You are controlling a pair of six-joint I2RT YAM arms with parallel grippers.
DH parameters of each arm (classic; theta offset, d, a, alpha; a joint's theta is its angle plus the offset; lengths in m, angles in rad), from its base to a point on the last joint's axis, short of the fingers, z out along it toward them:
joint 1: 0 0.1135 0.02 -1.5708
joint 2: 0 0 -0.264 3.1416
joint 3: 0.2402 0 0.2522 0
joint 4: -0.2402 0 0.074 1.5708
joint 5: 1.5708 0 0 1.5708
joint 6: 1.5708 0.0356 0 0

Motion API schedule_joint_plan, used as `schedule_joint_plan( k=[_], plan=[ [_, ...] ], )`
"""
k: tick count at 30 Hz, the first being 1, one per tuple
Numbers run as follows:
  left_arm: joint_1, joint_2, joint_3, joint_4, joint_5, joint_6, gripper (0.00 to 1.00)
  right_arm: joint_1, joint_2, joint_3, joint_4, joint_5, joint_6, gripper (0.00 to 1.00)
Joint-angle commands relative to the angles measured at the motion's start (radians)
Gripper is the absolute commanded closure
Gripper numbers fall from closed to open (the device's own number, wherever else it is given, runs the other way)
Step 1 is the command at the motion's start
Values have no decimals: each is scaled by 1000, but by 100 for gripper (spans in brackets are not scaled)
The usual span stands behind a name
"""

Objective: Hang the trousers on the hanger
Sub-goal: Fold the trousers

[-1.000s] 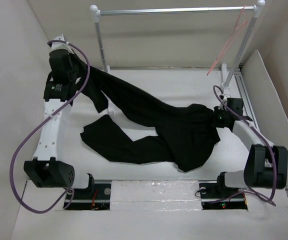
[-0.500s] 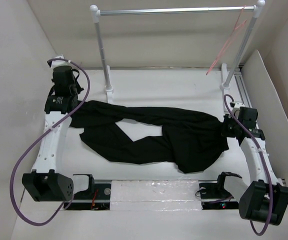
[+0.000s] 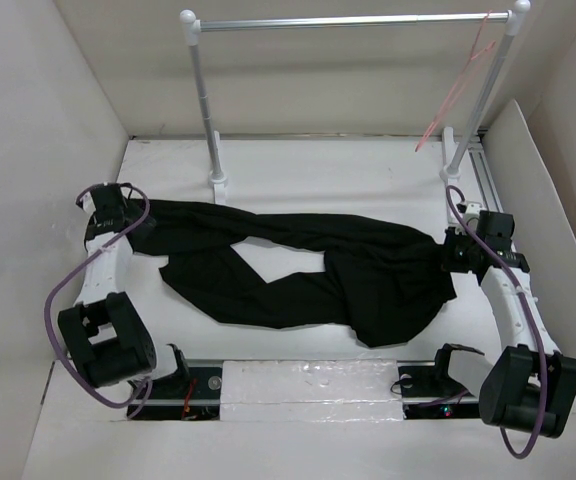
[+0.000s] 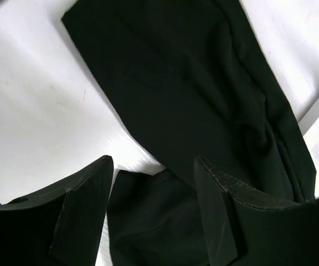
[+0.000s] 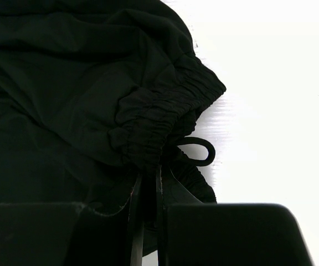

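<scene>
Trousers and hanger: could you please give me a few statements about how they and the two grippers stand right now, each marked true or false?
1. The trousers lie spread on the table. True.
2. The hanger lies on the table beside the trousers. False: it hangs from the rail, close to the right post.
3. The left gripper has its fingers clamped shut. False: they stand apart over the black fabric.
4. The right gripper is shut on the trousers at the gathered waistband. True.
5. One trouser leg is draped over the hanger. False: both legs lie on the table, apart from it.
</scene>
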Motion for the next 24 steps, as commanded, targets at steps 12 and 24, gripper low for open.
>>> schedule_joint_plan(
  k=[12, 24],
  plan=[
    [154, 271, -17, 162, 112, -153, 43, 36, 37, 39, 70, -37, -24, 100],
    [101, 201, 228, 112, 126, -136, 100, 45, 100, 67, 100, 8, 15, 100]
  ],
)
